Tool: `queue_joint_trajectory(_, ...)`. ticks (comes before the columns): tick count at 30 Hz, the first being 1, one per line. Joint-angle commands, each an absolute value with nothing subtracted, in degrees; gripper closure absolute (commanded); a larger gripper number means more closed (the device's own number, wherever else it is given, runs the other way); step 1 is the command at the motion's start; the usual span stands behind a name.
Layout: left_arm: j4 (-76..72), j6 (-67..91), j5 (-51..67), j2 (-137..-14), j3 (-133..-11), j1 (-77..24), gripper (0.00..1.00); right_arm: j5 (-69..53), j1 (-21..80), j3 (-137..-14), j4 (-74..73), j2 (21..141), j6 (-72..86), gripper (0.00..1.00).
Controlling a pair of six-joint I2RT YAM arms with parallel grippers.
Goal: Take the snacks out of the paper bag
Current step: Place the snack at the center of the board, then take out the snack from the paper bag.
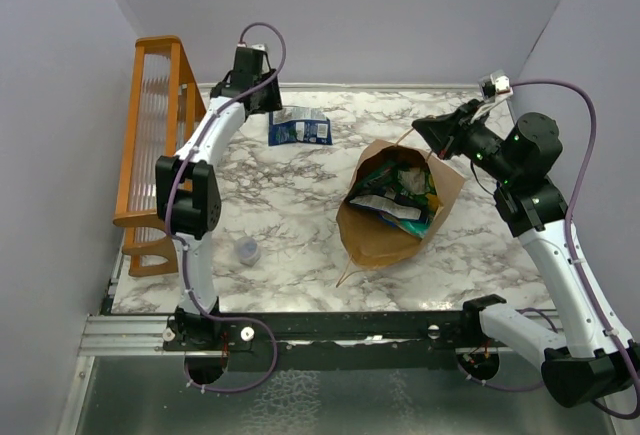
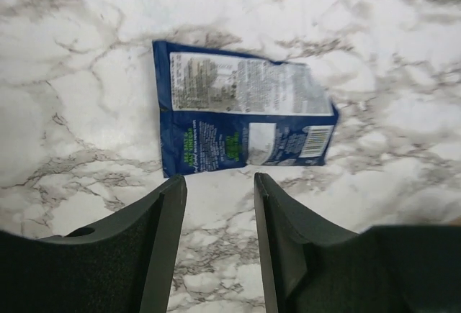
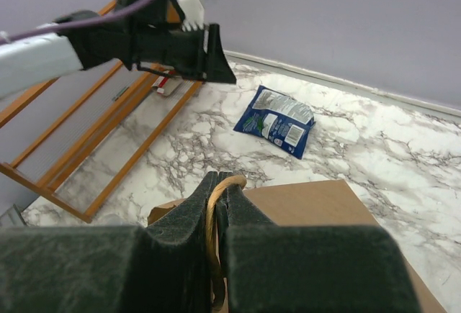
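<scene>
A large brown kraft paper bag (image 1: 385, 240) sits right of centre on the white-and-grey marbled worktop (image 1: 290, 205) in the overhead view, with its open mouth facing up toward the camera. Several crinkly foil snack packets (image 1: 398, 191), teal-green with red-white print among darker ones, are bunched inside the mouth. One flat dark blue foil packet (image 1: 300, 127) is outside the bag; it lies on the worktop near the far edge, above and to the left of the bag and well apart from it. The left fingers (image 2: 162, 248) hang over the worktop just beside this packet's near edge. They stand apart with only bare marble between them and touch nothing. In the left wrist view the packet fills the middle of the frame, printed back upward. The right fingers (image 3: 189, 221) are pressed together on the thin twisted paper handle (image 3: 213, 205) at the bag's mouth, and the loop shows between their tips at the lower centre of the right wrist view. An orange wooden rack (image 1: 150, 155) stands along the left edge of the overhead frame. A small clear round cap (image 1: 247, 250) sits on the worktop at lower left, apart from the bag.
</scene>
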State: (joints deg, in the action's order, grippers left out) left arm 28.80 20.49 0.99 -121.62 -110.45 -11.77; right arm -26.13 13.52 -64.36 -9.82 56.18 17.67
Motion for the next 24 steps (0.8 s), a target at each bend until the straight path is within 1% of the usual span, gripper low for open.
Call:
queue_joint_trajectory(1,27.61,22.96,4.51,-108.12,-110.03,-12.06,0.54,-24.75,13.51,-64.95,-9.32,55.98,16.56,0.96)
queue_joint_trajectory(2,26.62,23.66,5.68,-105.17,-107.88,-12.16,0.53,-24.82,13.53,-65.02,-9.34,56.01,16.52,0.96)
queue_joint_trajectory(7,17.6,28.81,11.24,-86.58,-88.71,-14.07,0.5,-25.21,13.51,-65.14,-9.38,56.21,16.6,0.96)
queue_joint_trajectory(10,14.01,31.74,11.33,-76.21,-77.38,-17.36,0.49,-25.42,13.53,-65.21,-9.19,56.21,16.85,0.96)
queue_joint_trajectory(14,12.17,35.99,7.98,-65.05,-64.46,-26.52,0.5,-25.51,13.53,-65.18,-9.33,56.41,16.66,0.96)
queue_joint_trajectory(16,13.39,38.04,5.16,-60.93,-59.8,-31.54,0.54,-25.31,13.54,-65.0,-9.45,56.41,16.58,0.96)
queue_joint_trajectory(20,14.01,43.48,0.12,-53.66,-52.35,-40.19,0.57,-26.0,13.53,-64.43,-8.88,56.55,16.91,0.96)
queue_joint_trajectory(24,10.71,48.61,-5.26,-49.14,-47.99,-49.65,0.59,-26.31,13.5,-64.59,-8.89,56.95,17.06,0.96)
